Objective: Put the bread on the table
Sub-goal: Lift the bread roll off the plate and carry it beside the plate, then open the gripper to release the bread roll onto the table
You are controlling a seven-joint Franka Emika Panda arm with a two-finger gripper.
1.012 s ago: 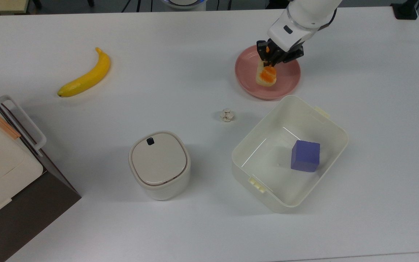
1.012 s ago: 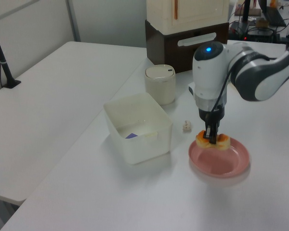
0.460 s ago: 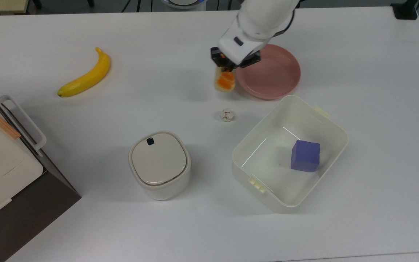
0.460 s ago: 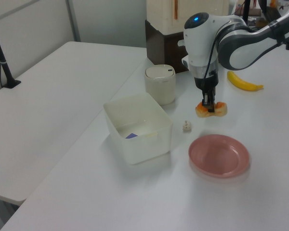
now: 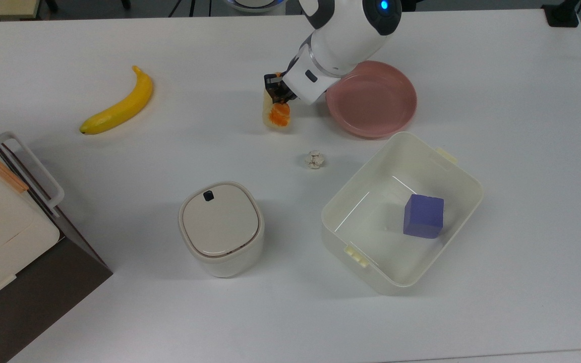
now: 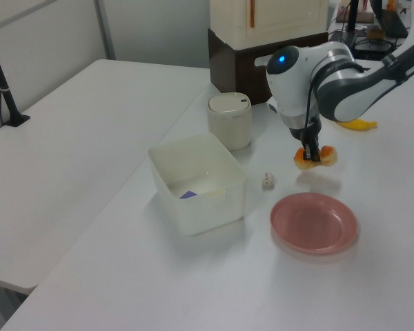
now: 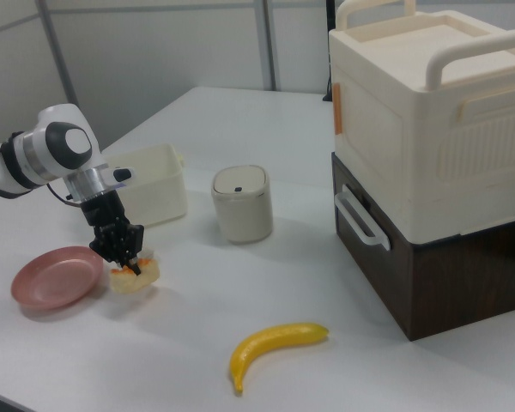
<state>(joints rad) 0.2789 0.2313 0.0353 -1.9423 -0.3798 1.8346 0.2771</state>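
Orange-topped bread (image 5: 277,114), clamped in the end effector (image 5: 278,98), has left the pink plate (image 5: 389,108) and now hangs low over the white surface (image 5: 220,65); release comes next.

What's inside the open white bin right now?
The white bin holds one purple cube on its floor, toward the top view's right. The rest of the floor looks bare there; in the left view the near wall hides most of it.

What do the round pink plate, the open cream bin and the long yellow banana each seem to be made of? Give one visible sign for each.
Round pink plate: probably plastic or glazed ceramic; even pink colour with a soft sheen.
Open cream bin: plastic, likely; thin smooth walls and moulded clips on the rim.
Long yellow banana: could be real or a plastic replica; uniform yellow, slightly glossy skin, so the look leaves it open.
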